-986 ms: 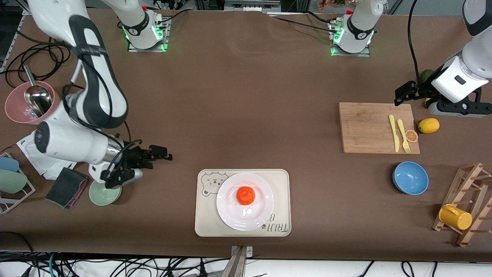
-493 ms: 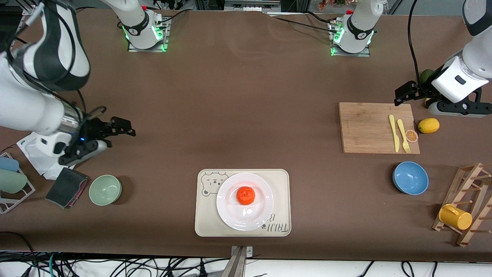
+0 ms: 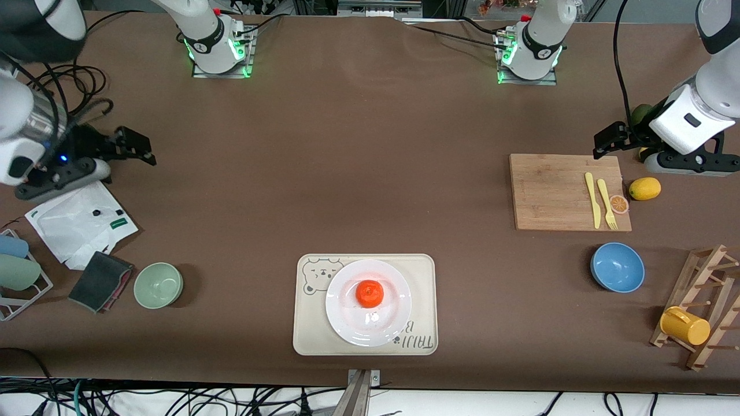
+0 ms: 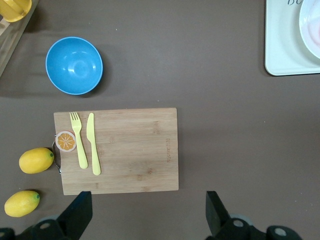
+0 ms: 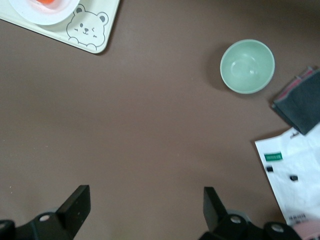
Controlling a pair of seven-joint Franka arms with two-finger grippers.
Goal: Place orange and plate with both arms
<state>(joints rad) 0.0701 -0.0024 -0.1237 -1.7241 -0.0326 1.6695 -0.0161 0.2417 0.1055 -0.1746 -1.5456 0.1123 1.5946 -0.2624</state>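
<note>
1. Both grippers are spread wide with nothing between the fingers: the right gripper [image 3: 130,147] hangs over bare table at the right arm's end, just above a white paper sheet [image 3: 81,222]; the left gripper [image 3: 607,141] hangs over the edge of the wooden cutting board [image 3: 555,193] at the left arm's end.
2. One orange [image 3: 369,293] sits on the middle of the one plate [image 3: 347,323], flattened side down, its dimpled top facing up. Being round, it has no long axis to speak of.
3. That plate lies flat on a cream bear tray [image 3: 312,341], near the table edge closest to the front camera, well apart from both grippers.
4. Counted: two lemons [image 4: 36,160] beside the board in the left wrist view, one yellow fork [image 3: 606,202] and one yellow knife [image 3: 592,199] lying side by side on the board, one orange slice [image 3: 619,203] at its edge.
5. Bowls: one blue bowl [image 3: 617,267] and one green bowl [image 3: 158,284], at the two ends of the table. One yellow cup [image 3: 684,325] hangs on a wooden rack [image 3: 708,271].
6. Each arm is drawn to its own end of the table, wrist bent so the fingers point nearly straight down.
</note>
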